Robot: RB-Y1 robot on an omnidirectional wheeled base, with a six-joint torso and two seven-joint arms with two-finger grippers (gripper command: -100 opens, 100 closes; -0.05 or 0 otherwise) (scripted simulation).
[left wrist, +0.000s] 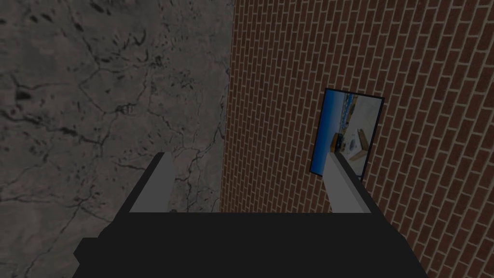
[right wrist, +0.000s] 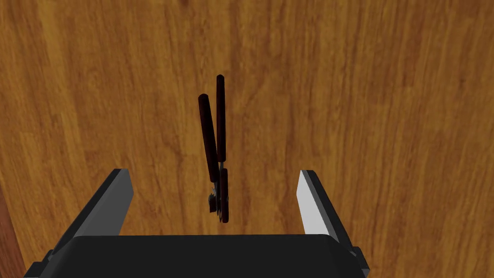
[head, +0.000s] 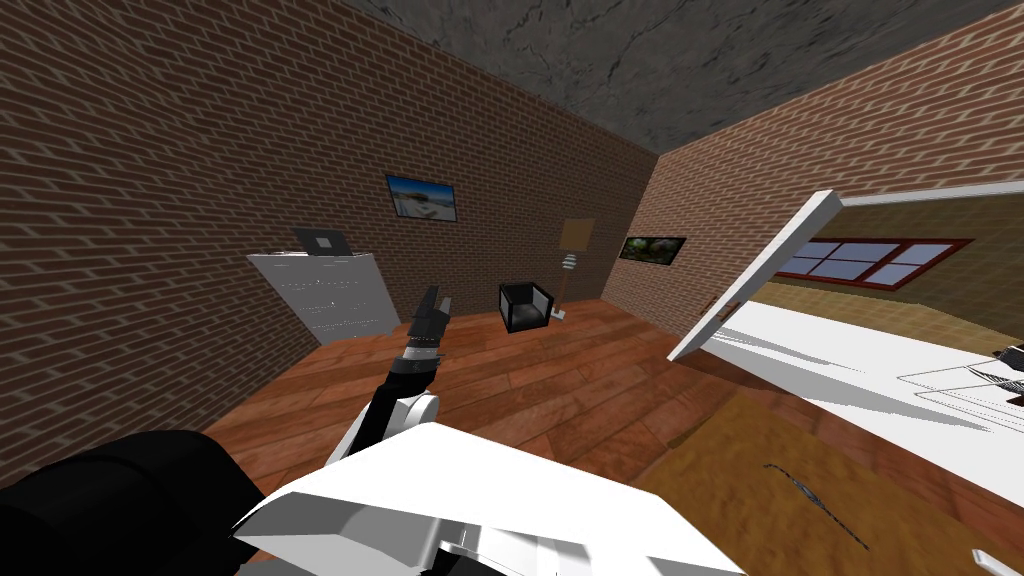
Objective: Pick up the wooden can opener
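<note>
Right gripper (right wrist: 214, 172) wide over can opener (right wrist: 208, 130)

The left tool (left wrist: 247, 155) holds its two fingers (left wrist: 154, 188) spread wide apart.

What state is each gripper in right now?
Left gripper: open, holding nothing.
Right gripper: open, fingers either side of the can opener on the wooden surface, not gripping it.
</note>
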